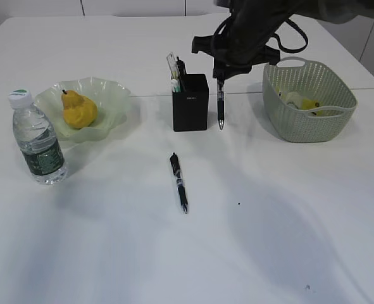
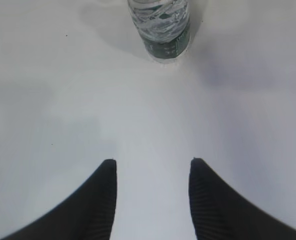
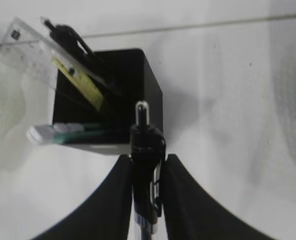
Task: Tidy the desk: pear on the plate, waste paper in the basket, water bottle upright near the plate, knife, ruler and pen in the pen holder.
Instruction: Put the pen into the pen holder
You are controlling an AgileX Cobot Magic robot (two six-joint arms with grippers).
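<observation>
My right gripper (image 1: 219, 75) (image 3: 148, 161) is shut on a black pen (image 1: 220, 104) (image 3: 146, 142). The pen hangs upright just right of the black pen holder (image 1: 190, 102) (image 3: 142, 82), tip down beside its wall. The clear ruler (image 1: 171, 64) (image 3: 30, 50) stands in the holder with a black-and-yellow tool (image 3: 82, 82) and a green-white stick (image 3: 57, 133). A second pen (image 1: 178, 182) lies flat on the desk (image 1: 269, 209). The pear (image 1: 79, 109) sits on the green plate (image 1: 111, 95). The water bottle (image 1: 38, 139) (image 2: 160, 25) stands upright left of the plate. My left gripper (image 2: 153, 170) is open above bare desk, facing the bottle.
The sage-green basket (image 1: 313, 123) stands at the right with yellow-white crumpled paper (image 1: 299, 100) inside. A seam between two tabletops (image 1: 142, 95) runs behind the holder. The left arm does not show in the exterior view.
</observation>
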